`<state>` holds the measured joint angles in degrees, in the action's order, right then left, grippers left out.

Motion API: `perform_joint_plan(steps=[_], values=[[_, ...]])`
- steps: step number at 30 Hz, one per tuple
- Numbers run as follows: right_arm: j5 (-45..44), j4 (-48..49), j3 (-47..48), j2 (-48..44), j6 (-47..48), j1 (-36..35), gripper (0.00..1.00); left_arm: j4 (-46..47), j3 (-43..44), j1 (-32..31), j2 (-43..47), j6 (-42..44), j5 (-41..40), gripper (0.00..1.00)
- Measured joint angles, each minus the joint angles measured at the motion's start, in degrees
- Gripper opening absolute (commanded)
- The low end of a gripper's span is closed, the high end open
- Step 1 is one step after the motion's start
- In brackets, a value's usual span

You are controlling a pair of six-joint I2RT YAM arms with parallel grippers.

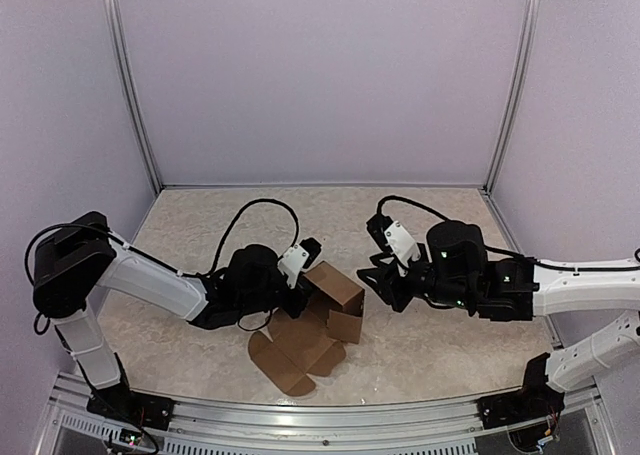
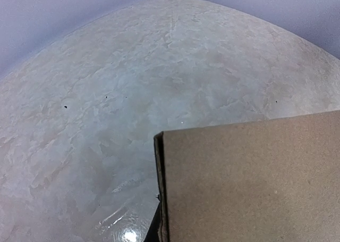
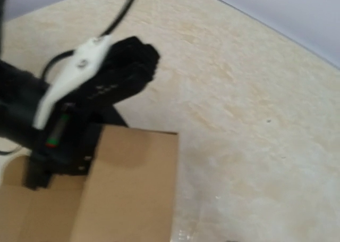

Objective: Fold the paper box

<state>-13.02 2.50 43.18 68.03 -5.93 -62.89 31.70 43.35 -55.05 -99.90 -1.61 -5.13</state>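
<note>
Left gripper closed, seemingly pinching a box wall, its grip hidden behind cardboard. Right gripper sits just beside the box, jaws partly open.

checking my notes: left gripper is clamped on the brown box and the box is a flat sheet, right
Not flat: the top external view shows the paper box partly folded, walls standing, only its near flaps down. The left gripper is clamped on it.

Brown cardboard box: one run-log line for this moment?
brown cardboard box: partly folded | left hand: shut on box | right hand: open, beside box
</note>
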Motion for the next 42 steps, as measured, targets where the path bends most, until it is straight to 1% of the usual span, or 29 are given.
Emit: perform_joint_plan(steps=[2,5,7,14,19,23,31,38,42], values=[[0.6,0.1,0.3,1.3,-0.5,1.5,0.25,2.0,0.0,0.0,-1.4,0.4,1.0,0.06],[2.0,0.7,1.6,4.5,-1.4,3.0,0.08,4.6,0.0,0.0,-3.3,0.7,2.3,0.07],[3.1,1.3,2.6,6.8,-2.1,3.8,0.0,6.5,-0.1,0.0,-4.3,0.7,3.1,0.07],[5.6,3.9,6.8,14.8,-3.7,4.8,0.0,9.9,-0.2,-0.1,-6.8,0.7,3.2,0.09],[7.2,7.0,7.0,18.5,-5.2,5.7,0.0,10.8,-0.2,-0.7,-9.1,0.8,1.6,0.12],[8.4,9.6,7.0,21.0,-7.0,6.5,0.0,10.9,-0.1,-1.6,-10.7,0.9,0.2,0.16],[10.0,14.4,7.0,26.4,-9.8,7.0,0.0,12.0,-0.1,-1.8,-12.0,0.8,-0.3,0.23],[10.8,16.8,7.0,28.7,-10.8,7.2,0.0,14.4,-0.8,-1.8,-12.2,0.5,-0.5,0.27],[10.9,17.2,7.0,28.9,-10.9,7.2,0.0,17.2,-3.2,-1.6,-12.1,-0.1,-0.8,0.3]])
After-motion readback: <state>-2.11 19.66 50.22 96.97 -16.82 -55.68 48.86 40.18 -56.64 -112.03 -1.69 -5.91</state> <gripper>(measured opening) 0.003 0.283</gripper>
